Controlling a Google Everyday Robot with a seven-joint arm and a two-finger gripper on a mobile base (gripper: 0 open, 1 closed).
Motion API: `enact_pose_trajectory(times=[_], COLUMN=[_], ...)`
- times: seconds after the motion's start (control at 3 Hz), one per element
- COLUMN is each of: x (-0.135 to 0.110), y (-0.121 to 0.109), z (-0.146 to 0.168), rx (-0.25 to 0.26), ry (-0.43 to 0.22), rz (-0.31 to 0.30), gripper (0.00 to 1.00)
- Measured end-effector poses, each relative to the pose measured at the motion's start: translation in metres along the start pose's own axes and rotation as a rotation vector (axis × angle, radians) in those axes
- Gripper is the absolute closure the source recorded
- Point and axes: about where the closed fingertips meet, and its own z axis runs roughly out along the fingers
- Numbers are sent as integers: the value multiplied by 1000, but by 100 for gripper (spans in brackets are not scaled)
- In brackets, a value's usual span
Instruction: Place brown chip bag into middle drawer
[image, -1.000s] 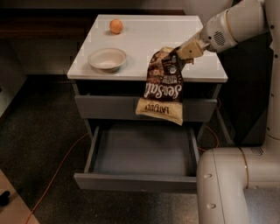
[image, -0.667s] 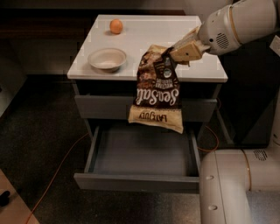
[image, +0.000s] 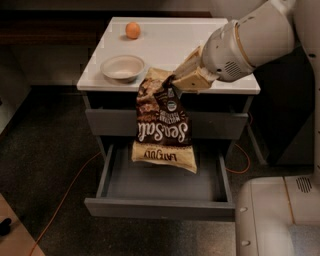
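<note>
The brown chip bag hangs by its top end, tan-yellow lower end down, "Sea Salt" lettering facing me. My gripper is shut on the bag's upper edge, in front of the cabinet's top edge. The bag hangs in the air over the middle drawer, which is pulled open below; its grey floor shows and nothing lies in it. The bag's lower end covers part of the drawer's back.
A white bowl and a small orange ball sit on the white cabinet top. A shut grey drawer front lies above the open one. An orange cable runs over the dark floor. Part of my white arm shows at lower right.
The gripper with the bag has moved left and toward me, off the cabinet top. The bag now hangs over the open drawer.
</note>
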Motion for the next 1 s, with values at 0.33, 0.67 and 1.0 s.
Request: enact_pose_trajectory(times=[0.33,0.67,1.0], x=[-6,-4,14], y=[-3,-13,-28], z=[3,12,35], rx=[8,2,-21], ry=[-22,36,159], rz=[-1,-50,-190], gripper=[100,100,100])
